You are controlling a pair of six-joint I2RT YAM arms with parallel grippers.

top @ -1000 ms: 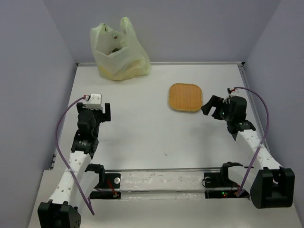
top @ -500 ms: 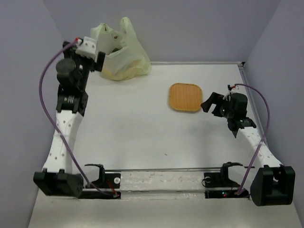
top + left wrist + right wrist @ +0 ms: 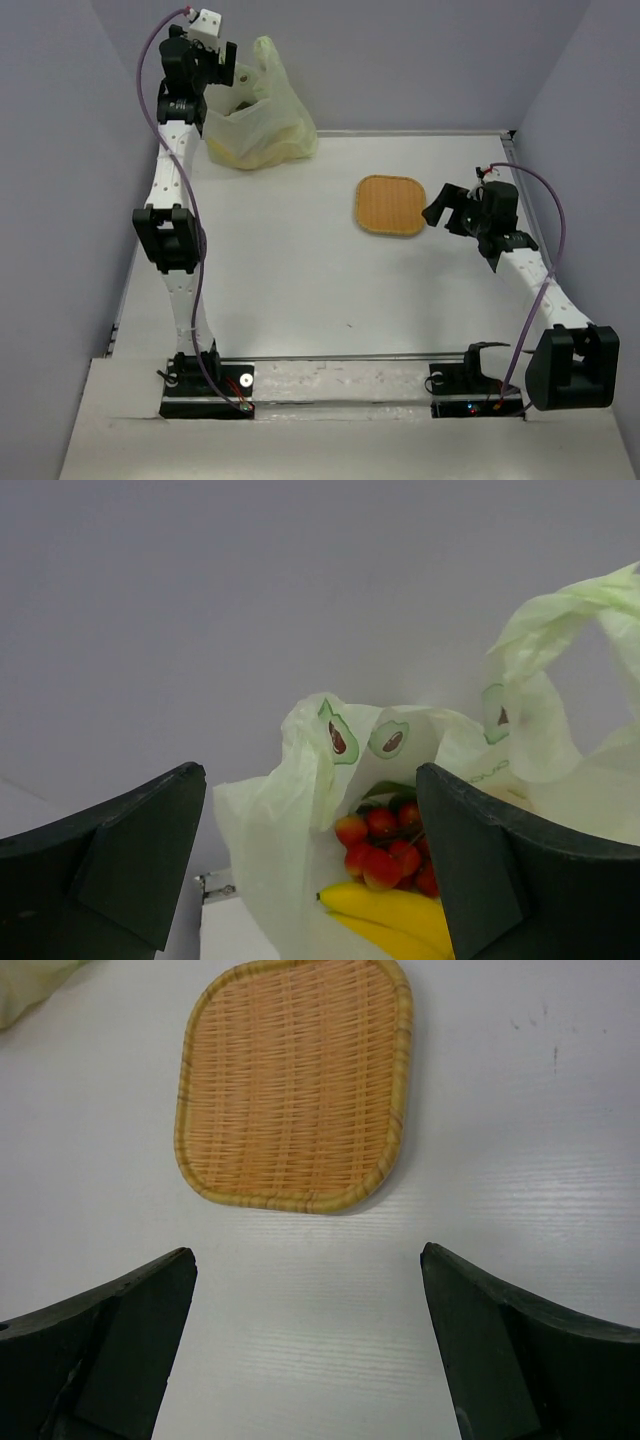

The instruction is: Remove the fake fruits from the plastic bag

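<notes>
The fake fruits point(image 3: 385, 852) lie inside the plastic bag point(image 3: 262, 128): a cluster of small red balls above a yellow banana point(image 3: 385, 905), seen through the bag's open mouth. The bag stands at the far left corner of the table point(image 3: 300, 280). The left gripper point(image 3: 226, 68) hovers just above the bag's mouth, jaws spread wide, holding nothing. An orange woven mat point(image 3: 391, 205) lies well right of the bag. Beyond it, the right gripper point(image 3: 441, 213) is likewise wide open and empty.
</notes>
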